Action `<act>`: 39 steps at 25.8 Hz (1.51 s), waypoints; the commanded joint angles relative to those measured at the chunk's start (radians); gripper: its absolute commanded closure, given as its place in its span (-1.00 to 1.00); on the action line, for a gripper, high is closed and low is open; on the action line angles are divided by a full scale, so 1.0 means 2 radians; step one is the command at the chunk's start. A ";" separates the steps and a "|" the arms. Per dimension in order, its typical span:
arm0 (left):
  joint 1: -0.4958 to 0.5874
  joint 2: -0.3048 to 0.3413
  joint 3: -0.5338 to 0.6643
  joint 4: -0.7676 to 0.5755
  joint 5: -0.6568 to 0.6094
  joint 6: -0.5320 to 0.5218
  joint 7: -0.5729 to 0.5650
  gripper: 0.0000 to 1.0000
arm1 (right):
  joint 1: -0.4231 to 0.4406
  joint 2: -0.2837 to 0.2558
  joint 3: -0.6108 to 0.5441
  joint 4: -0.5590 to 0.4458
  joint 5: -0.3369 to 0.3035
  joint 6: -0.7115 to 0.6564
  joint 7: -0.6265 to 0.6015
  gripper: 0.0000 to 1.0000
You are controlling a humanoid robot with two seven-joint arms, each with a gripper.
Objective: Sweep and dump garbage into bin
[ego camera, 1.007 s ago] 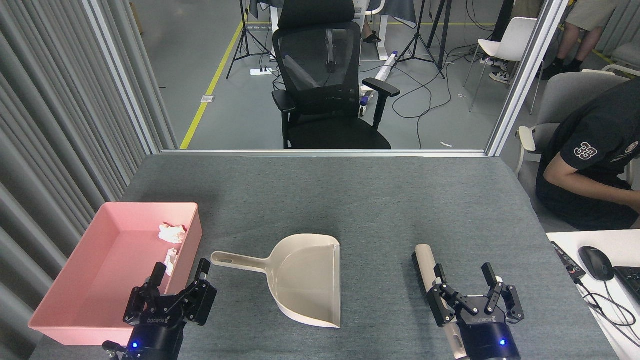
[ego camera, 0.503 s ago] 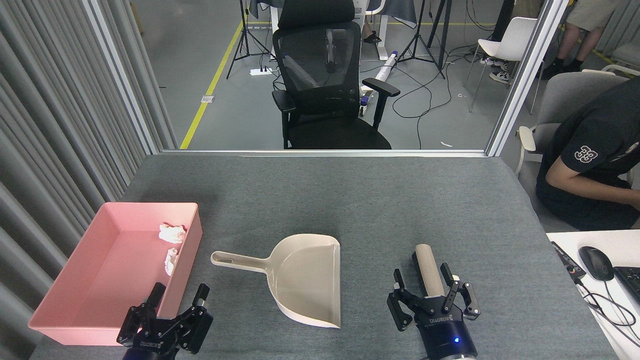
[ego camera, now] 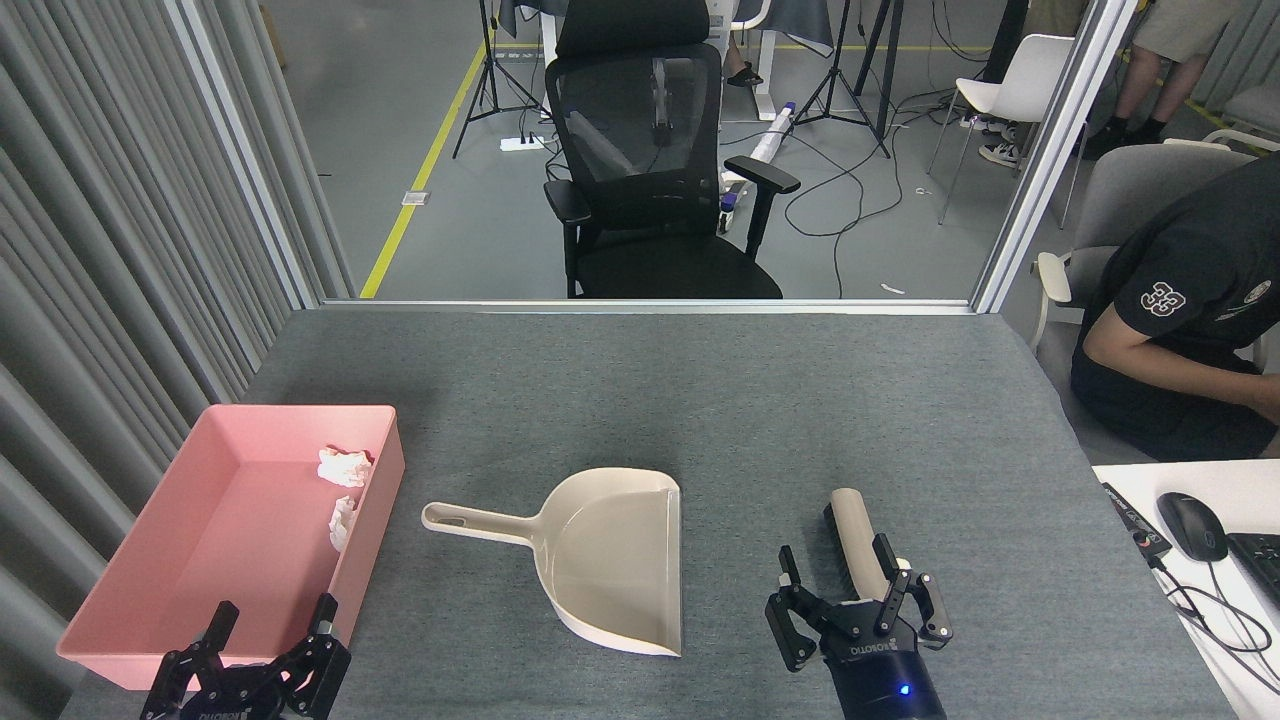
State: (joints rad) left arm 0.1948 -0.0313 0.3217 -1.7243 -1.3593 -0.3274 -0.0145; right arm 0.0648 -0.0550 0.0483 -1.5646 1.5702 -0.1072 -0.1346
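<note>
Looking forward and down from the head view, a grey felt-covered table (ego camera: 700, 400) fills the lower frame. At its left edge sits the bin (ego camera: 130, 610), a shallow pink tray with sloping walls. Both pieces of the garbage lie inside it against the right wall: one crumpled white wad (ego camera: 343, 467) toward the far corner, a second wad (ego camera: 341, 522) just nearer, the two slightly apart.

A beige dustpan (ego camera: 610, 560) rests flat near the table's centre, its handle pointing left toward the bin and its open mouth facing right. To its right lies a brush (ego camera: 853, 545) with a beige cylindrical handle and dark bristles along its left side.

The left gripper (ego camera: 270, 630) shows at the bottom edge, in front of the bin's near wall, its two dark fingers spread apart and holding nothing. The right gripper (ego camera: 858, 590) sits over the near end of the brush, fingers spread wide to either side of the handle; no clamping on the handle is evident.

Beyond the table's far edge stands a black mesh office chair (ego camera: 650, 170) on a grey floor. At the right, a seated person in a black shirt (ego camera: 1190, 330) leans toward a white desk bearing a computer mouse (ego camera: 1192, 526).
</note>
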 commanded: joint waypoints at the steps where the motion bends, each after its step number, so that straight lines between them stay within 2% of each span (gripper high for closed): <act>1: -0.007 -0.003 -0.035 -0.001 -0.027 0.029 -0.007 -0.98 | 0.003 0.011 0.000 0.000 0.000 0.000 -0.005 -0.95; 4: -0.006 -0.005 -0.048 -0.001 -0.026 0.029 -0.006 -0.98 | 0.003 0.028 0.010 0.000 0.005 0.004 -0.005 -0.95; 7: -0.008 -0.006 -0.052 -0.001 -0.027 0.033 -0.007 -0.98 | 0.007 0.031 0.023 -0.002 0.006 0.017 -0.005 -0.95; 12: -0.008 -0.006 -0.052 -0.001 -0.027 0.036 -0.025 -0.98 | 0.018 0.025 0.020 -0.005 0.005 0.021 -0.005 -0.95; 17: -0.008 -0.007 -0.051 -0.001 -0.027 0.066 -0.020 -0.98 | 0.045 0.028 0.016 -0.009 0.005 0.024 -0.006 -0.95; 25: -0.013 0.002 -0.052 0.001 -0.024 0.067 -0.009 -0.98 | 0.058 0.023 0.016 -0.032 0.005 0.031 -0.006 -0.95; 27: -0.016 0.003 -0.052 0.002 -0.023 0.064 0.000 -0.98 | 0.057 0.022 0.015 -0.032 0.005 0.031 -0.006 -0.95; 32: -0.017 0.003 -0.052 0.020 -0.022 0.016 0.014 -0.98 | 0.055 0.025 0.016 -0.031 0.006 0.037 -0.005 -0.95; 39: 0.005 0.001 -0.051 0.022 -0.015 0.013 0.038 -0.98 | 0.054 0.022 0.016 -0.029 0.006 0.037 -0.004 -0.95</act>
State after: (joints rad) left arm 0.1882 -0.0277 0.2192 -1.6821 -1.3978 -0.2975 0.0416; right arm 0.1739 -0.0079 0.0805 -1.6253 1.5820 -0.0332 -0.1500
